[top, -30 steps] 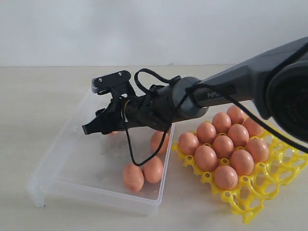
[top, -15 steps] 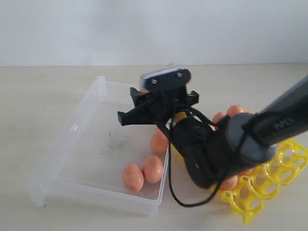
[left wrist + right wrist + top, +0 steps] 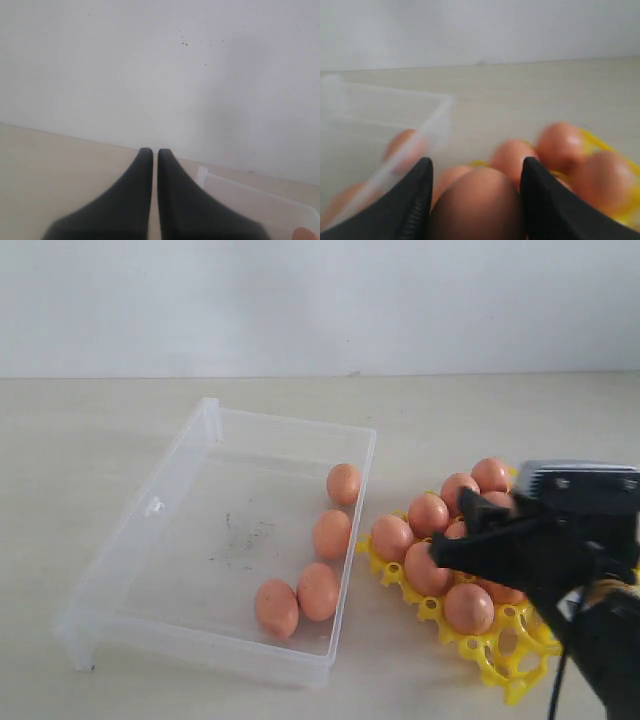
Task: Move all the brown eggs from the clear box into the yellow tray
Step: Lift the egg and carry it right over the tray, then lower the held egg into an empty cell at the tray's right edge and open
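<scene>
1. Left arm. My left gripper [image 3: 150, 155] shows only in its own wrist camera. Its two fingers lie side by side with a hairline slit between them, and they hold nothing. They point level over the table [image 3: 60, 155] toward the white wall [image 3: 150, 65]. A corner of the clear box [image 3: 240, 195] lies beyond and to one side of the fingertips, not touching them.

2. Clear box. In the exterior view the box sits left of centre. Four brown eggs [image 3: 332, 534] lie along its right-hand wall. One is near the far corner and one is at mid-wall. The other two are a touching pair toward the near corner. The rest of the floor carries only dark smudges [image 3: 240, 535].

3. Yellow tray. The yellow tray [image 3: 500, 660] lies just right of the box, close to its wall. More brown eggs fill its left and far cups. The near-right cups that I can see are open lattice.

4. Right arm. My right arm enters from the lower right corner, with the wrist low over the tray and the fingers pointing left toward the box. The right gripper [image 3: 477, 161] is parted to one egg's width and clamps the held egg [image 3: 475, 205] between both pads. That egg hangs above the tray, with the seated eggs just ahead of it.
</scene>
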### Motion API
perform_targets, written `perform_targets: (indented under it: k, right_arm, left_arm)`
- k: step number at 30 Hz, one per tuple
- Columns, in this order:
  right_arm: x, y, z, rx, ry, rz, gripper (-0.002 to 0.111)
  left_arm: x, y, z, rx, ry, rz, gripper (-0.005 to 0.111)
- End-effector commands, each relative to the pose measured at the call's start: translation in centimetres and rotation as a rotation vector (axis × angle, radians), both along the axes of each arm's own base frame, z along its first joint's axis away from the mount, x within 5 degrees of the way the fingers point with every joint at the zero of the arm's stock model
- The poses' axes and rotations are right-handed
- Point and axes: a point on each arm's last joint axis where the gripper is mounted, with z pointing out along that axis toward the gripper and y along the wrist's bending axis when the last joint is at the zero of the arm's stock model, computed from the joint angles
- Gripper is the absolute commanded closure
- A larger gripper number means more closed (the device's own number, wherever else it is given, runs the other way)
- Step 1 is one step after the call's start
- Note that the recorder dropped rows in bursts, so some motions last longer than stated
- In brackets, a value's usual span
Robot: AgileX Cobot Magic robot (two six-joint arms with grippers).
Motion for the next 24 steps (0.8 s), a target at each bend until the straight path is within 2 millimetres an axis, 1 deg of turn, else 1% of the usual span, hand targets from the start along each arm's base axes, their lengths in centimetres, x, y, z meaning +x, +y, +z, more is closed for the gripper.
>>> perform_targets:
  k: [1,4,6,7,8,9,10,12,14,15,17,18,21,24]
  right_arm:
    - [-0.7,-4.5,0.1,0.04,0.023,-0.31,0.109]
    - [0.3,-6.2,0.1,0.075,0.015,-0.333,0.109]
    - [1.2,-6.5,0.3,0.091,-0.004,-0.288,0.109]
    - [1.9,-7.1,0.6,0.087,-0.021,-0.276,0.109]
    - [2.6,-7.1,0.5,0.075,0.004,-0.23,0.109]
    - [3.3,-7.6,0.4,0.064,0.033,-0.211,0.109]
    - [4.7,-7.9,0.3,0.034,0.081,-0.121,0.109]
    - [6.0,-9.0,0.7,0.004,0.086,-0.035,0.109]
    - [6.2,-9.7,0.8,-0.036,0.074,0.03,0.109]
    - [6.3,-10.1,0.7,-0.041,0.08,0.018,0.109]
    - [6.3,-11.1,-0.5,-0.059,0.135,-0.014,0.109]
    - [6.3,-11.2,-1.1,-0.065,0.153,-0.007,0.109]
    - [6.4,-10.5,-2.7,-0.077,0.176,0.078,0.109]
    - [6.5,-10.6,-3.7,-0.066,0.187,0.065,0.109]
  left_arm:
    - [0.0,0.0,0.1,0.004,-0.005,-0.007,0.103]
    - [0.0,0.0,0.1,0.004,-0.005,-0.007,0.103]
    - [0.0,0.0,0.1,0.004,-0.005,-0.007,0.103]
    - [0.0,0.0,0.1,0.004,-0.005,-0.007,0.103]
    - [0.0,0.0,0.1,0.004,-0.005,-0.007,0.103]
    - [0.0,0.0,0.1,0.004,-0.005,-0.007,0.103]
    - [0.0,0.0,0.1,0.004,-0.005,-0.007,0.103]
    - [0.0,0.0,0.1,0.004,-0.005,-0.007,0.103]
    - [0.0,0.0,0.1,0.004,-0.005,-0.007,0.103]
    - [0.0,0.0,0.1,0.004,-0.005,-0.007,0.103]
    - [0.0,0.0,0.1,0.004,-0.005,-0.007,0.103]
    - [0.0,0.0,0.1,0.004,-0.005,-0.007,0.103]
    - [0.0,0.0,0.1,0.004,-0.005,-0.007,0.103]
    - [0.0,0.0,0.1,0.004,-0.005,-0.007,0.103]
